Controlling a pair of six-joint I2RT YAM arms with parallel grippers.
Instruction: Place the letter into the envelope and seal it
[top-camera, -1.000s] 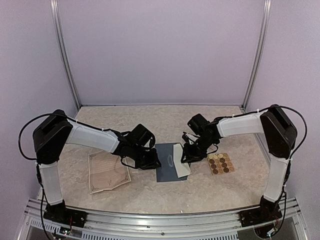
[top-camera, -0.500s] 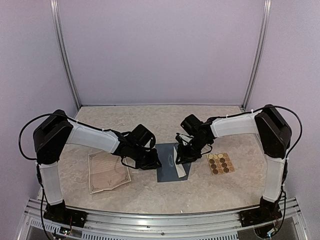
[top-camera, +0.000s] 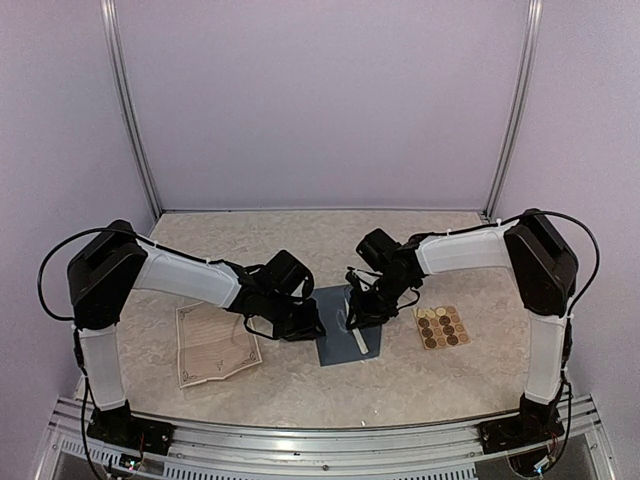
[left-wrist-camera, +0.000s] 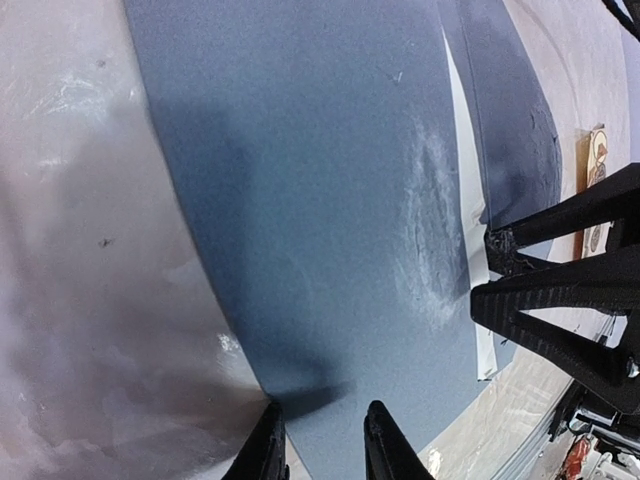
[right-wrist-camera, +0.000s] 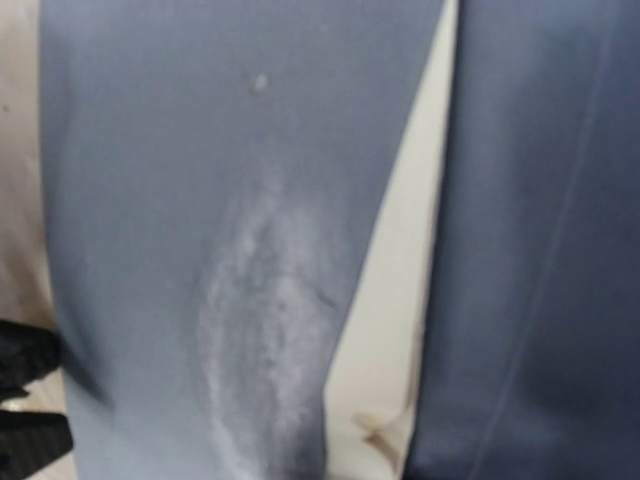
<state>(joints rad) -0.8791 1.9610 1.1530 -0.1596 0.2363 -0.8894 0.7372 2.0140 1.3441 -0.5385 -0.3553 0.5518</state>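
Note:
The slate-blue envelope (top-camera: 338, 342) lies flat between my arms; it fills the left wrist view (left-wrist-camera: 300, 180) and the right wrist view (right-wrist-camera: 180, 150). Its flap (left-wrist-camera: 500, 100) is lifted on the right side, showing a cream strip of its inner face (right-wrist-camera: 400, 300). My right gripper (top-camera: 358, 312) is at the flap's edge, and in the left wrist view (left-wrist-camera: 482, 268) its fingers look partly open. My left gripper (top-camera: 308, 327) rests its narrowly parted tips (left-wrist-camera: 322, 440) on the envelope's left corner, holding nothing. The letter (top-camera: 213, 343), a cream sheet with an ornate border, lies on the table left of the envelope.
A tan sheet of round brown stickers (top-camera: 441, 327) lies right of the envelope; its edge also shows in the left wrist view (left-wrist-camera: 595, 160). The marbled table (top-camera: 300, 240) is walled by lilac panels, with an aluminium rail (top-camera: 320, 430) along the near edge.
My right gripper has moved left with the flap. The flap, lying open to the right before, has swung up, so its white inner face has narrowed to a strip. The left arm has not moved.

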